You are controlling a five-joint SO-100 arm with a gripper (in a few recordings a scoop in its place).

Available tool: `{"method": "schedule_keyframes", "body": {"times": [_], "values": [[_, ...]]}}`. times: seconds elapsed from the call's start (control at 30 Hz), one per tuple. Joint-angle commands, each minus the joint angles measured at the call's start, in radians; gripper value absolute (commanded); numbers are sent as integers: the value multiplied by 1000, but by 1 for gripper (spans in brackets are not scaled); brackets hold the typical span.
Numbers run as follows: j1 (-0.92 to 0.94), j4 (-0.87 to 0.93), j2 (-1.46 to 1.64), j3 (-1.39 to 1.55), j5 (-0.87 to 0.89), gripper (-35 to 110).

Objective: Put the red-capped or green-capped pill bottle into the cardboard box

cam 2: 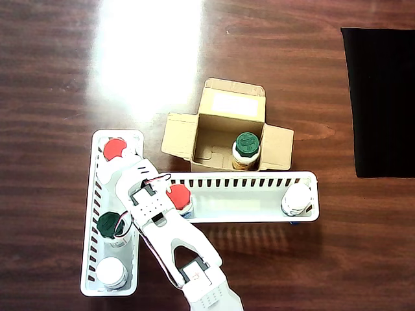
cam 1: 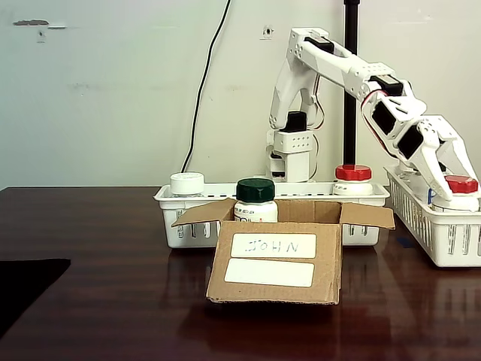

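Bottle (cam 2: 247,149) inside cardboard box (cam 1: 272,271), baskets (cam 1: 357,197) behind and right of it

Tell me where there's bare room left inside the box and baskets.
The cardboard box is free beside its green-capped bottle. The long basket is bare between the red-capped bottle and the white-capped bottle. The side basket is crowded, with the gripper over it.

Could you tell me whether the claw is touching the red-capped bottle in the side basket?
Cannot tell: in the fixed view the claw reaches the red-capped bottle, but neither contact nor gap shows plainly.
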Motion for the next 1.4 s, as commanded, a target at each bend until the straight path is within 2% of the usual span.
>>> {"method": "schedule_keyframes", "body": {"times": [0.0, 0.33, 0.47, 0.67, 1.13, 1.23, 1.3, 1.37], "values": [[14, 189, 195, -215, -31, 1], [81, 753, -34, -1026, -78, 1], [138, 910, -118, -1250, -52, 1], [250, 1019, -118, -1310, -26, 1], [469, 1060, -334, -1368, 63, 1], [482, 1126, -466, -1571, 81, 1], [492, 1223, -660, -1884, 123, 1], [514, 1198, -690, -1875, 138, 1]]}}
